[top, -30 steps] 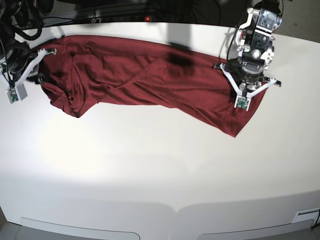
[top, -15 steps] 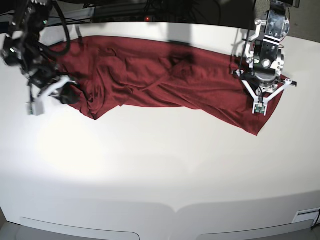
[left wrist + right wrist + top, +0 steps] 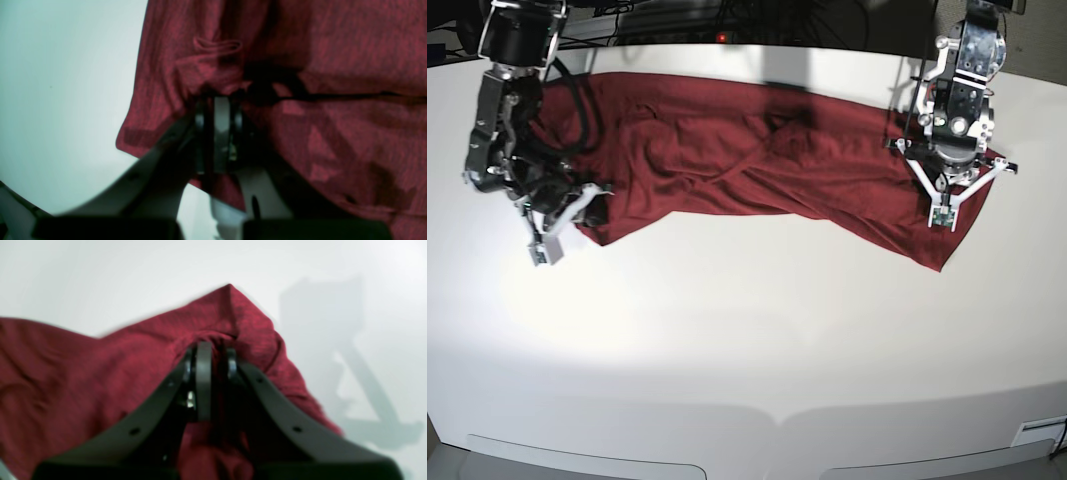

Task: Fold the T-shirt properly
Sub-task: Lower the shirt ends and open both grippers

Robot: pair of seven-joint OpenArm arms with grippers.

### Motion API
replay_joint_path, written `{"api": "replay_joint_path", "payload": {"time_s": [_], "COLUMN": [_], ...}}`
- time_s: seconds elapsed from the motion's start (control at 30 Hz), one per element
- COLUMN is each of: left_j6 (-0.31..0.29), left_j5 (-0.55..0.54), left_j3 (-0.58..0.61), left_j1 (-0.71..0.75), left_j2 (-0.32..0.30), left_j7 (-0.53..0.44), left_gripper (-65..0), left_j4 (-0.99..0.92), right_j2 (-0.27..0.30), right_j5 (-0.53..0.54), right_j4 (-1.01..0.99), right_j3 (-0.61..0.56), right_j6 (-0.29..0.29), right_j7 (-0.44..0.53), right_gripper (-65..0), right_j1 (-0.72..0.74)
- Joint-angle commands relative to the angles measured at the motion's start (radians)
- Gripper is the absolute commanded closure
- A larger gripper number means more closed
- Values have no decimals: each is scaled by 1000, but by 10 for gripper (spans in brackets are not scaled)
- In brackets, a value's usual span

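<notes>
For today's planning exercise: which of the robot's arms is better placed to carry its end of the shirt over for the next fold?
Probably the right. The right gripper pinches a free corner of the T-shirt, held low. The left gripper is also shut on cloth, low at the opposite end.

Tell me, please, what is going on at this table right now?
A two-armed robot is working on a dark red shirt that lies stretched across the far side of a white table, wrinkled and not yet folded. The left claw is shut on the cloth at one end. The right claw pinches a bunch of cloth at the other end. Both wrist views show fabric gathered between the fingers.
</notes>
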Motion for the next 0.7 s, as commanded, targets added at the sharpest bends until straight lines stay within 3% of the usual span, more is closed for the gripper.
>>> {"api": "replay_joint_path", "payload": {"time_s": [0.0, 0.2, 0.4, 0.57, 0.67], "left_j6": [1, 1, 1, 2, 0], "left_j5": [-3, -3, 5, 31, 32], "left_j3": [-3, -3, -3, -3, -3], "left_j1": [-6, -6, -9, -11, -11], "left_j2": [-4, -4, -4, -4, -4], "left_j7": [1, 15, 16, 3, 3], "left_gripper": [0, 0, 0, 0, 0], "left_j4": [15, 15, 16, 95, 176], "right_j2": [31, 100, 103, 122, 124], "right_j5": [0, 20, 12, 129, 143], "right_j4": [13, 13, 13, 15, 36], "right_j3": [24, 78, 78, 78, 78], "right_j6": [1, 1, 1, 1, 1], "right_j7": [13, 6, 1, -2, -7], "right_gripper": [-55, -55, -55, -55, -55], "right_j1": [14, 14, 14, 15, 14]}}
